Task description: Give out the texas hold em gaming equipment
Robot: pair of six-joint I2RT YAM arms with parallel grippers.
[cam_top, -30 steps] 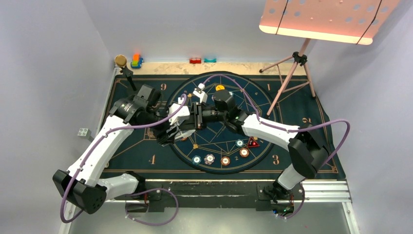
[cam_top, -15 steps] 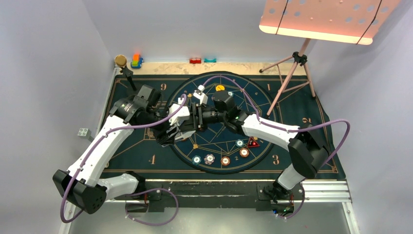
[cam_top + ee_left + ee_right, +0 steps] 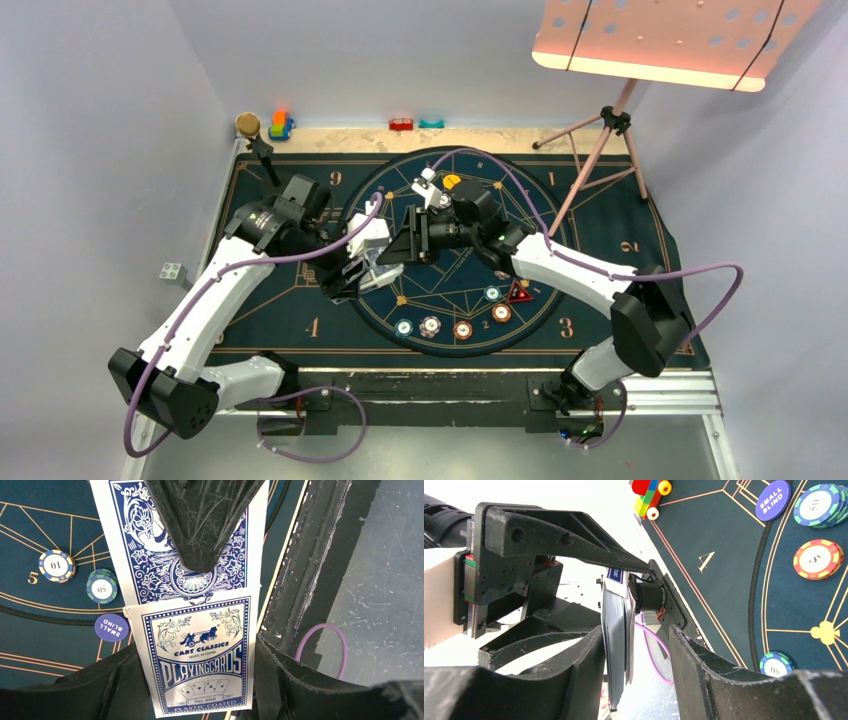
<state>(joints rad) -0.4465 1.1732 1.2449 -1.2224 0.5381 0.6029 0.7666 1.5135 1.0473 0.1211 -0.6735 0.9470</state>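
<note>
The left gripper [image 3: 362, 268] is clamped on a card box [image 3: 200, 665]. In the left wrist view its two black fingers [image 3: 120, 680] press the box's long edges from either side, and the printed face of the box shows between them. Blue-backed cards [image 3: 145, 555] stick out of the box beyond those fingertips, toward the right gripper [image 3: 392, 250].

The right gripper's fingers [image 3: 584, 665] stand apart. In the right wrist view the cards appear edge-on in the gap between them. They sit close to the finger on that picture's left side, with open space before the other finger. I cannot tell whether either finger touches the cards. In the left wrist view one black finger of the right gripper lies across the middle of the top card.

Off to one side of the left gripper's fingers, flat on the dark mat [image 3: 300, 300], lie three pieces. A purple small-blind disc [image 3: 111, 627] is nearest the finger, with a green chip [image 3: 101, 585] and a blue-and-white chip [image 3: 56, 565] farther out.

Seen from above, a curved row of chips [image 3: 430, 325] and a red triangular marker [image 3: 519, 292] lie on the mat. They are on the near side of both grippers and well apart from the fingers. An orange chip [image 3: 452, 181] lies on the far side of the right gripper.
</note>
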